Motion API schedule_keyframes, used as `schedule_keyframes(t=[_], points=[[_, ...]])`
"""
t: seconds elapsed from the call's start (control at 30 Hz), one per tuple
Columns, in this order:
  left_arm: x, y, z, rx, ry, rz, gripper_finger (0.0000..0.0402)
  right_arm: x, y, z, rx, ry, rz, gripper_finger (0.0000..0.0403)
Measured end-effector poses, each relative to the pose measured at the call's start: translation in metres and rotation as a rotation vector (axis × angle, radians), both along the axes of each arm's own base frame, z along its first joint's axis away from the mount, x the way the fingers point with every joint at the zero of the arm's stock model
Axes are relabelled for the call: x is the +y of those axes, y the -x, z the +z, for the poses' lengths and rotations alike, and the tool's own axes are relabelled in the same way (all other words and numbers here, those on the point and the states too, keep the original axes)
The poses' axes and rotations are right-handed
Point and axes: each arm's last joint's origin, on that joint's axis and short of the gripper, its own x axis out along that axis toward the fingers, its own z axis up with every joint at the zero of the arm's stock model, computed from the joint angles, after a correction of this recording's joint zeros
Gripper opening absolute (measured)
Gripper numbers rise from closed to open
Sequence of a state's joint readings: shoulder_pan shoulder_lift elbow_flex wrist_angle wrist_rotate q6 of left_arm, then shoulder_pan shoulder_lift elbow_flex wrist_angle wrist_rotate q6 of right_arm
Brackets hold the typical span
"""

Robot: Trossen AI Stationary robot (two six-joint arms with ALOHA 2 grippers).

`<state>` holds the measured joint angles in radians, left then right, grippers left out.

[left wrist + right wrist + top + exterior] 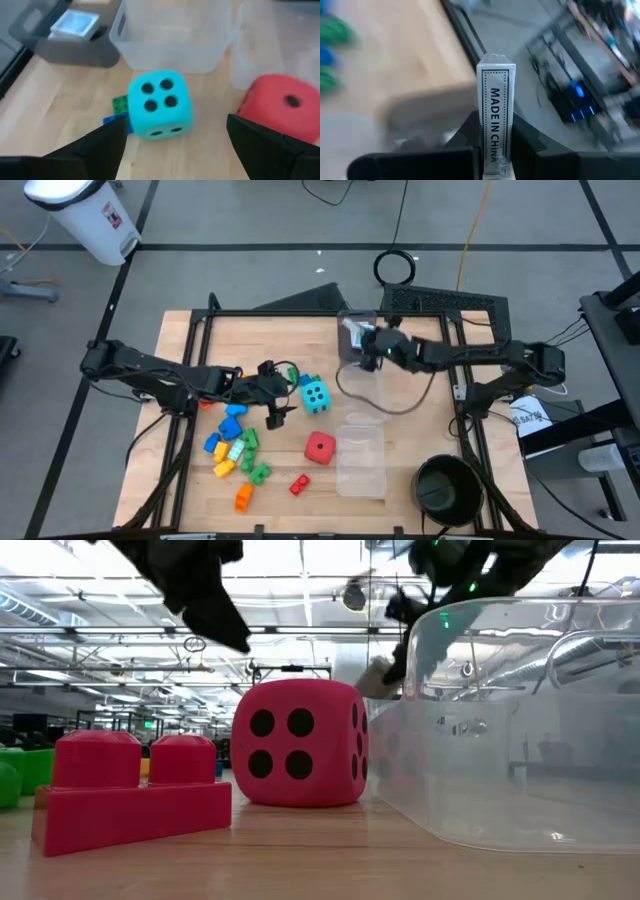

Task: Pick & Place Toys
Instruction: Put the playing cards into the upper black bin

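Observation:
My left gripper (pixel 277 412) stands open just left of the cyan die (pixel 160 105). Its fingers hang higher than the die without touching it, and the die rests on the table. The red die (pixel 320 447) sits nearer the front, with a red brick (pixel 130 790) close by. Several coloured bricks (pixel 235 445) lie in a loose heap at the left. My right gripper (pixel 362 338) hangs at the far middle, over a grey bin, shut on a white card pack (pixel 495 90). My right gripper pinches the card pack by its two broad faces (pixel 495 145), one finger (pixel 467 132) on each. The narrow printed side faces the wrist camera. The pack stands out beyond the fingertips, lifted clear of the table.
A second clear box (pixel 360 460) stands at the front middle, right of the red die. A black round bowl (pixel 447 485) sits at the front right. The grey bin with a white-blue card in it (pixel 75 25) lies beside the far clear box.

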<state>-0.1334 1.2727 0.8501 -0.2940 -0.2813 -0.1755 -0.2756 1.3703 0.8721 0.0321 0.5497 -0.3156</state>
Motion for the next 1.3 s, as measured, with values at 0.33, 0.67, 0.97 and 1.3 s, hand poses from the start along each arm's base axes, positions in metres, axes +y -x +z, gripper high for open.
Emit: schedule_keyframes(t=[0.33,0.67,0.97,1.3], points=[[0.008,-0.003,-0.003,-0.024,0.007,0.036,0.0343,-0.058,0.008,-0.037,0.087,-0.113,-0.116,0.0045],[0.008,-0.004,-0.002,-0.032,-0.008,0.021,0.0344,-0.055,0.004,-0.043,0.121,-0.104,-0.095,0.0106],[0.008,-0.004,-0.002,-0.029,-0.008,0.021,0.0347,-0.041,-0.003,-0.043,0.128,-0.102,-0.042,0.0133],[0.008,-0.004,-0.002,-0.029,-0.009,0.022,0.0347,-0.032,0.007,-0.023,0.017,-0.162,-0.092,0.0163]])
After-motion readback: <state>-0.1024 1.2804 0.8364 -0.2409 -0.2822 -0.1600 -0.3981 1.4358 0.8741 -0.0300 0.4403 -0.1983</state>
